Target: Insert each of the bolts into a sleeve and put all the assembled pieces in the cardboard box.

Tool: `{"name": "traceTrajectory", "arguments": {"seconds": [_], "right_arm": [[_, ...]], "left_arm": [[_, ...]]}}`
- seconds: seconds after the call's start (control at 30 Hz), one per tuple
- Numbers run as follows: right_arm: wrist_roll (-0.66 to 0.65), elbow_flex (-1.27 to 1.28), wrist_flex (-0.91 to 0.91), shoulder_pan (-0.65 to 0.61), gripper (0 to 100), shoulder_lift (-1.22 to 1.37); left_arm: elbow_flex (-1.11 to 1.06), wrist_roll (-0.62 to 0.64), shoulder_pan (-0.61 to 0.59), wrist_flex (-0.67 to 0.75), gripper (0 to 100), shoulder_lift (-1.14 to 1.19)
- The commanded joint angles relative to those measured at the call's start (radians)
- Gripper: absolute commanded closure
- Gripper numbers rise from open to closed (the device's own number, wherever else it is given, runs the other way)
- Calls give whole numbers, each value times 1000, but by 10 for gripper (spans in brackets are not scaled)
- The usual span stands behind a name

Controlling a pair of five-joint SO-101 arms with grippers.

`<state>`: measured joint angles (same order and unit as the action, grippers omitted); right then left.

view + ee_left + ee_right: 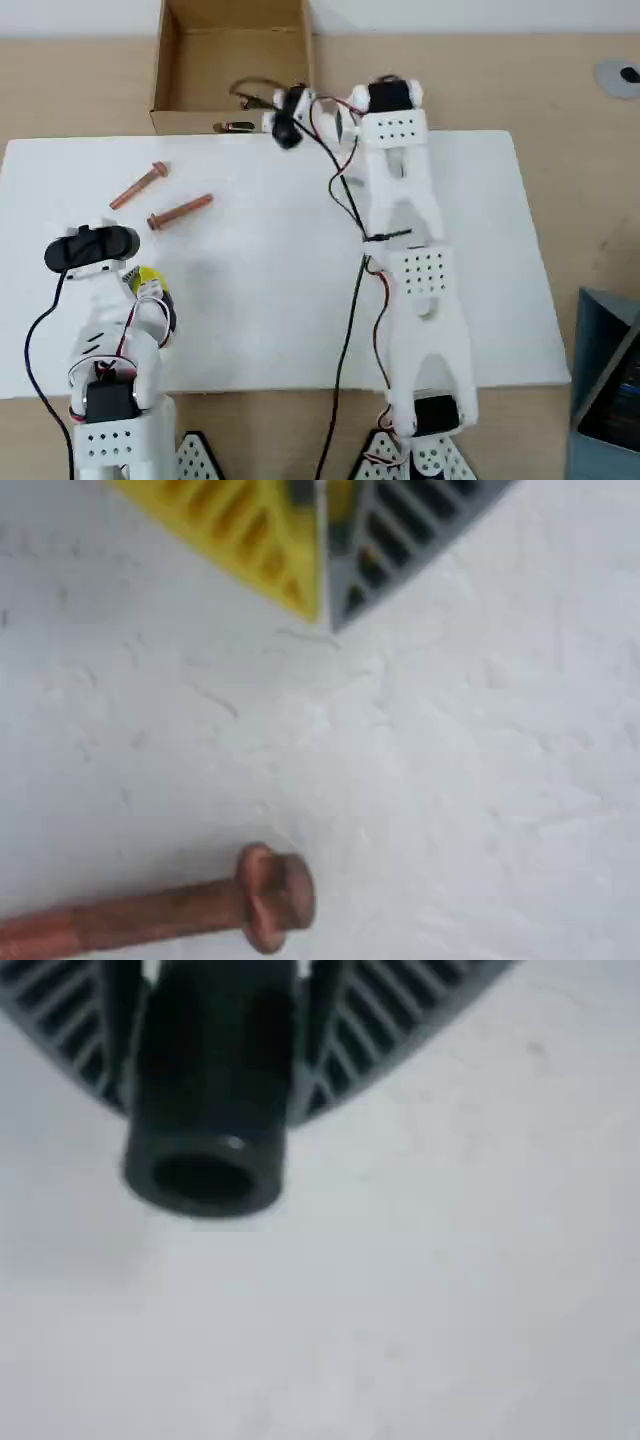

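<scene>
My left gripper (322,608) is pressed together, yellow and grey fingertips meeting on nothing, low over the white mat (260,300) near its left edge. One bolt (150,920) lies near the tips; I cannot tell which of the two. Seen from above, the nearer bolt (180,212) and farther bolt (138,185) lie apart on the mat's left part. The cardboard box (175,122) sits past the far edge. My right gripper (290,120) pinches a black sleeve (205,1130) just beside the box's near right corner. Bare mat stretches between my arms and out to the right edge.
</scene>
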<state>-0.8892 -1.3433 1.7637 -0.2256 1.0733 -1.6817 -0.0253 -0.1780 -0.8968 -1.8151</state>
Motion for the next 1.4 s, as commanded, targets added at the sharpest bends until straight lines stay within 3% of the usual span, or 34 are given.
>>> {"name": "traceTrajectory", "arguments": {"seconds": [0.0,0.27,0.73,1.0,1.2,1.37], "right_arm": [[46,-81,26,-18,988,-90],[161,171,26,-70,988,-444],[393,934,25,-64,988,-1201],[652,1224,25,-62,988,-1486],[813,1360,9,36,988,-1543],[830,1388,12,156,988,-1580]], "left_arm": [[-11,-8,-12,-3,998,-10],[-9,-9,-5,-3,998,-10],[-11,-5,-12,-6,998,-10],[-6,-6,-11,-8,998,-10],[75,-9,-6,-80,997,-8],[224,-9,-6,-187,953,5]]}}
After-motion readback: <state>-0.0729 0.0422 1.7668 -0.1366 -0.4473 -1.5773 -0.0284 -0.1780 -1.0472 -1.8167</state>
